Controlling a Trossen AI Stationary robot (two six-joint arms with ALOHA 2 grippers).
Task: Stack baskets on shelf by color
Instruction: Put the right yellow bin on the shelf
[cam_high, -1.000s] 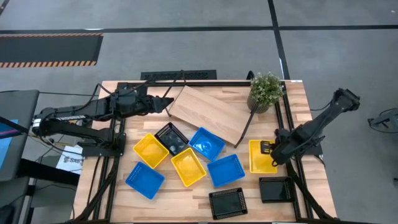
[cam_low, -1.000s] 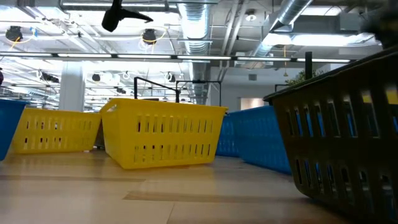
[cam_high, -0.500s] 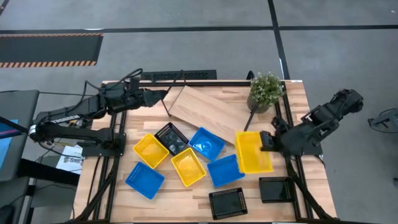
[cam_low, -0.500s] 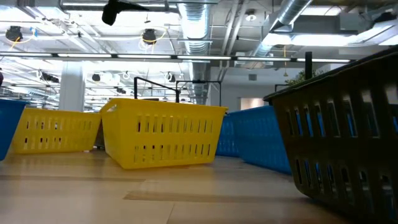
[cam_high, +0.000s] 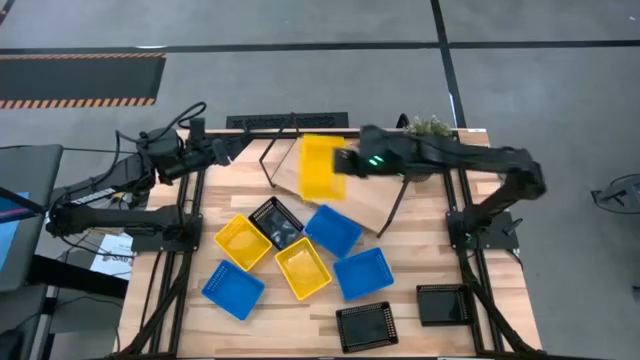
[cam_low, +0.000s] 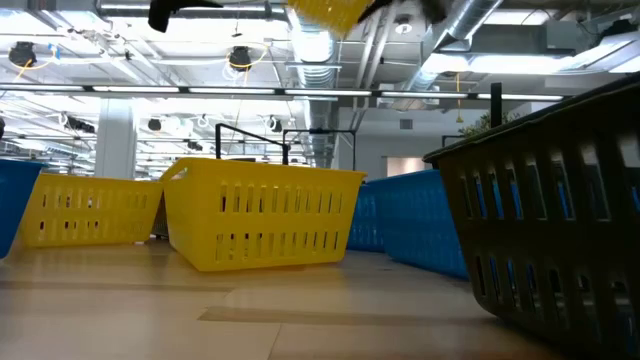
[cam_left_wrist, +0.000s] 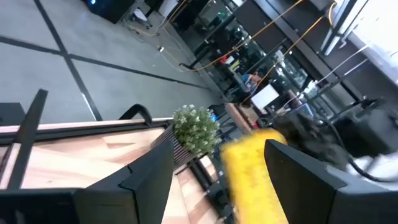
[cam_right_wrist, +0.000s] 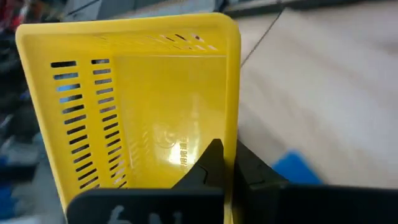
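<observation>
Your left gripper (cam_high: 222, 150) sits at the table's 10 o'clock corner, its fingers (cam_left_wrist: 149, 177) spread apart with nothing between them, pointing across toward the shelf (cam_high: 360, 190).

Moving right, you see loose baskets crowded on the tabletop (cam_high: 420, 225): a blue basket (cam_high: 232, 288) at 7 o'clock, a yellow basket (cam_high: 243, 241) beside it, a black basket (cam_high: 277, 220) touching that one, another yellow basket (cam_high: 303, 268), then two blue baskets (cam_high: 333, 230) (cam_high: 363, 273) lying close together just in front of the shelf's near edge. Two more black baskets (cam_high: 366, 325) (cam_high: 441, 304) lie near the 5 o'clock corner. A potted plant (cam_high: 428, 127) stands at 1 o'clock, just behind the right arm.

Your right gripper (cam_high: 350, 163) reaches in from the right and is clamped on the rim of a yellow basket (cam_high: 320, 166), which hangs tilted in the air over the shelf's left end. In the right wrist view the fingers (cam_right_wrist: 208, 165) pinch the basket's side wall (cam_right_wrist: 149, 106), with the basket stretching away in front of them.
</observation>
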